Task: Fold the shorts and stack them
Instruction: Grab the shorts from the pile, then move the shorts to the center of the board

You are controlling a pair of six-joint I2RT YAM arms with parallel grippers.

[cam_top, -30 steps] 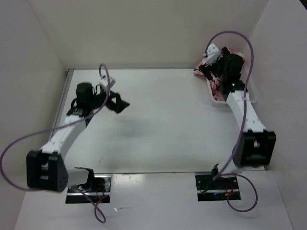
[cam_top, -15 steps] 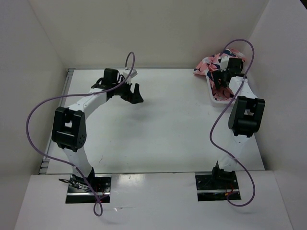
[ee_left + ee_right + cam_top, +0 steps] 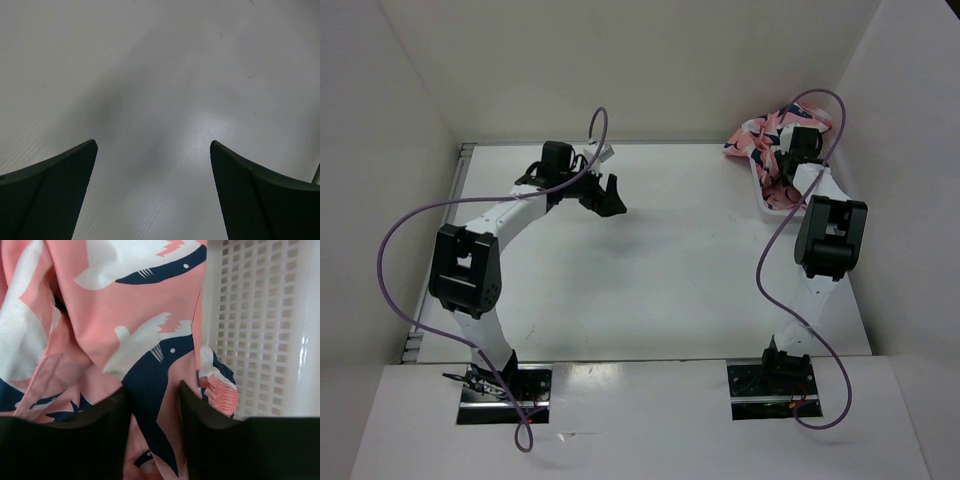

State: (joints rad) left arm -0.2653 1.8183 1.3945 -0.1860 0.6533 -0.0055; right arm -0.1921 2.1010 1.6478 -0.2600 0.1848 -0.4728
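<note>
The shorts [image 3: 767,130], salmon pink with navy and white shapes, lie bunched in the white mesh basket [image 3: 761,196] at the back right corner. In the right wrist view the shorts [image 3: 140,340] fill the left and middle of the frame. My right gripper [image 3: 152,387] is down among them, its two dark fingers pressed against either side of a fold of the fabric. From above, the right gripper [image 3: 783,166] sits inside the basket. My left gripper [image 3: 609,199] hovers over the bare table at the back left, open, with nothing between its fingers [image 3: 55,185].
The basket's perforated wall [image 3: 250,315] stands close on the right of the right gripper. White walls close the table in at the back and on both sides. A purple cable loops over each arm.
The right gripper's fingers have come together on the shorts in the basket. The left arm has swung in toward the table's back middle and then edged slightly right.
</note>
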